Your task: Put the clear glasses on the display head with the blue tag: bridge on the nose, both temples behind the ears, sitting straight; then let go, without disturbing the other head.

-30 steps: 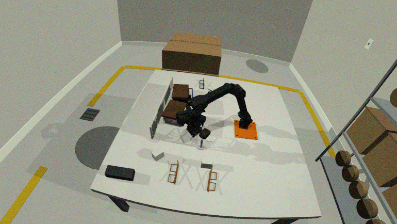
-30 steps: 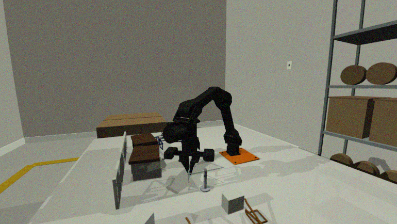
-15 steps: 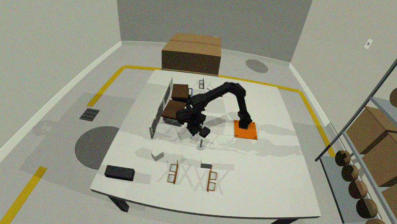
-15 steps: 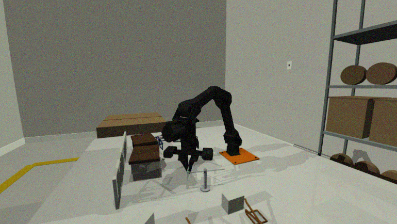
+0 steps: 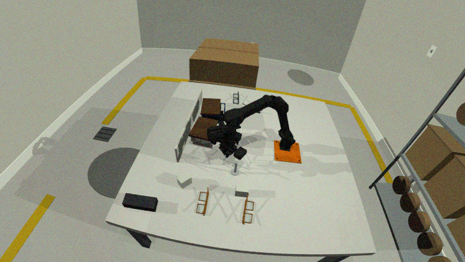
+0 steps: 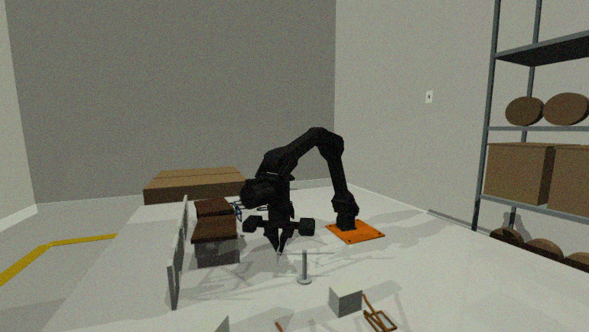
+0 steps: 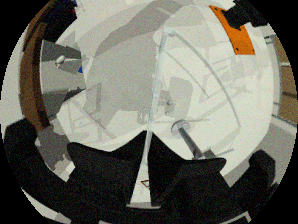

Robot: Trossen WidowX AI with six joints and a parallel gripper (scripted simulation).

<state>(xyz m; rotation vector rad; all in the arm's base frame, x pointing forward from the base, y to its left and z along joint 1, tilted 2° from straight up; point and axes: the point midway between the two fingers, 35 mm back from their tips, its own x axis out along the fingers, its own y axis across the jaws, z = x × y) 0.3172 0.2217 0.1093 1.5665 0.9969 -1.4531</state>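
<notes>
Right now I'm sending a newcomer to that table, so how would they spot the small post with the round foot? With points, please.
Start from the orange base plate (image 5: 296,156) (image 6: 362,238) under the robot arm. On the same white table, between that plate and the two brown-framed glasses, stands the grey post (image 5: 235,168) (image 6: 304,264). Unlike the blocky stands nearby, it is a thin upright rod on a disc.

The clear glasses (image 6: 278,257) (image 7: 156,85), thin and see-through with long, slender temples, hang from the closed tips of the pincer (image 5: 229,155) (image 6: 280,252) (image 7: 147,133), off the heads. The blue-tagged head (image 5: 202,127) (image 6: 215,229) (image 7: 55,80), a blocky grey form with a brown top and small pale nose, stands upright on the table, bare of glasses. Just beside it, the other head (image 5: 211,105) (image 6: 213,206), also brown-topped, stands upright wearing blue-framed glasses (image 5: 222,107) (image 6: 238,211).
</notes>
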